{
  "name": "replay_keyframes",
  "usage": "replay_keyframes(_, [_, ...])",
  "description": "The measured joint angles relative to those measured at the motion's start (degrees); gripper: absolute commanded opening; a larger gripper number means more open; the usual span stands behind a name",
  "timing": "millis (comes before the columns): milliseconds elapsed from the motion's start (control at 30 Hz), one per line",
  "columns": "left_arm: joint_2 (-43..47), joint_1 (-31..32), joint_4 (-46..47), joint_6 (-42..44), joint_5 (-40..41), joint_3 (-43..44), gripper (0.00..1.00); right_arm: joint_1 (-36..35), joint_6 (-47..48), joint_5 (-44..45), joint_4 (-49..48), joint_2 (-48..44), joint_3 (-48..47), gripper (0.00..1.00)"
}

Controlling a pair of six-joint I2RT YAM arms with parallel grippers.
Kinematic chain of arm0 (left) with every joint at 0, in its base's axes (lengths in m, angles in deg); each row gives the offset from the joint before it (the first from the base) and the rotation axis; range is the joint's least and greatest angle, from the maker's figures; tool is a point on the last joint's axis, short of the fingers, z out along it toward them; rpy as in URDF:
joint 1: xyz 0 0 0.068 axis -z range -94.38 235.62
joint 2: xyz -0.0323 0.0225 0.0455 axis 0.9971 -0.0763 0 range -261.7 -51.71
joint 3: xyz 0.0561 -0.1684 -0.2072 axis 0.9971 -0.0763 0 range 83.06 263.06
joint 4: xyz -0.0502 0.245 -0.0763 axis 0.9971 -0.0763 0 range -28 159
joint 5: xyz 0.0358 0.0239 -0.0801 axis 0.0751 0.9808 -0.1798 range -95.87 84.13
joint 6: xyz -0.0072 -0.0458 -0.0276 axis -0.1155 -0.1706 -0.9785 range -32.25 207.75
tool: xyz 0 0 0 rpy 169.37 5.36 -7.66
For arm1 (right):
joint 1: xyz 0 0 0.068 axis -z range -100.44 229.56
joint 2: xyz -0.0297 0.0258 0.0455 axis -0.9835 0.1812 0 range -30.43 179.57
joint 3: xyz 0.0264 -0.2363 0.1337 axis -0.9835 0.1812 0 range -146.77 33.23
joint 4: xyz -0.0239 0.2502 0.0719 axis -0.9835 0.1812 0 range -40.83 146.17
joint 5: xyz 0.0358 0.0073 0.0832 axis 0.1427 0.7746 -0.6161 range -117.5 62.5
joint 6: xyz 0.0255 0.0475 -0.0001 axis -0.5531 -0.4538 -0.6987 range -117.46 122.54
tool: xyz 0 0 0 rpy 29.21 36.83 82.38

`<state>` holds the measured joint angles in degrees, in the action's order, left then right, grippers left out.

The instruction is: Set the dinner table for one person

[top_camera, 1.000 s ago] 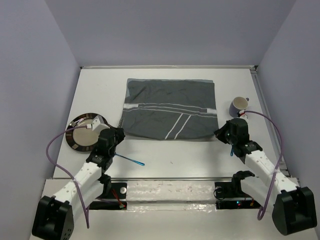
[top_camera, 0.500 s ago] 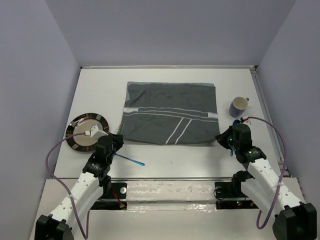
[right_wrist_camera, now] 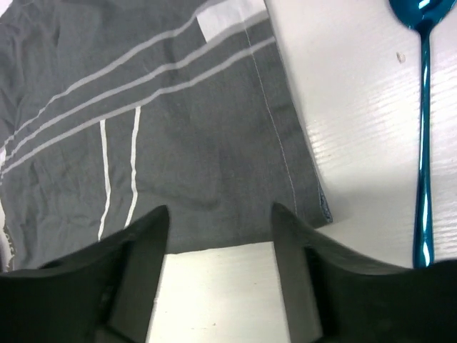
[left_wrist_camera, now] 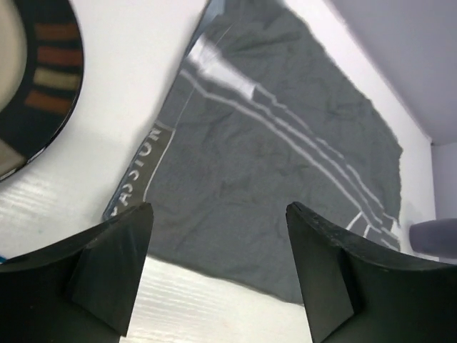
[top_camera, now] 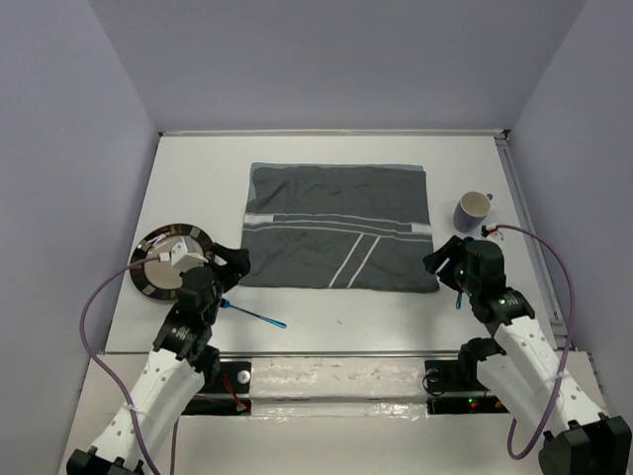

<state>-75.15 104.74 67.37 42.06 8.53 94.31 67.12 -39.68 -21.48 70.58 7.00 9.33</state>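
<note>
Both wide open, empty: L gripper (left_wrist_camera: 220, 214), R gripper (right_wrist_camera: 219, 211), by near corners of grey striped cloth (top_camera: 336, 213). You get plate (left_wrist_camera: 43, 93) cut off, mug (left_wrist_camera: 435, 236) blurred. Dinner table (top_camera: 376, 312): matte white, flat, under everything.

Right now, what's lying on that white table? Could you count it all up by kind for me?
Striped grey cloth: 1
Plate: 1
Mug: 1
Blue utensils, one by the left arm and a spoon by the right arm: 2
Total on the dinner table: 5
</note>
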Motion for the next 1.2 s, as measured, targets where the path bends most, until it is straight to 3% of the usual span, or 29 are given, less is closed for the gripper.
replay_keyframes(167, [0.8,0.2,-1.3,3.2,0.3,7.3,0.88,0.0,2.6,0.1,1.0,0.8,-4.0,0.66])
replay_keyframes(300, [0.7,0.3,-1.3,7.2,-0.7,15.2,0.89,-0.2,5.0,-4.9,-0.6,5.0,-7.2,0.66])
replay_keyframes(333, [0.6,0.3,-0.8,8.5,-1.3,17.7,0.99,-0.5,5.2,-6.1,-1.7,6.7,-7.7,0.66])
replay_keyframes(367, [0.3,0.3,-0.7,10.1,-1.9,20.1,0.99,-1.8,5.4,-6.6,-2.9,9.7,-8.6,0.66])
replay_keyframes(500, [-0.8,0.3,-0.1,17.1,-3.4,30.0,0.99,-18.7,5.3,-6.9,-10.6,25.9,-14.6,0.66])
replay_keyframes(633, [-0.3,0.4,1.7,24.3,-1.5,36.8,0.99,-30.4,4.6,-7.7,-18.1,40.0,-23.4,0.65])
replay_keyframes(933, [3.3,0.4,2.4,32.0,7.2,30.9,0.99,-42.6,2.7,-10.8,-30.5,73.6,-57.3,0.61])
replay_keyframes(1200, [7.7,-0.5,4.0,33.9,9.4,28.7,0.99,-44.4,-0.7,-15.0,-31.6,93.2,-74.6,0.6])
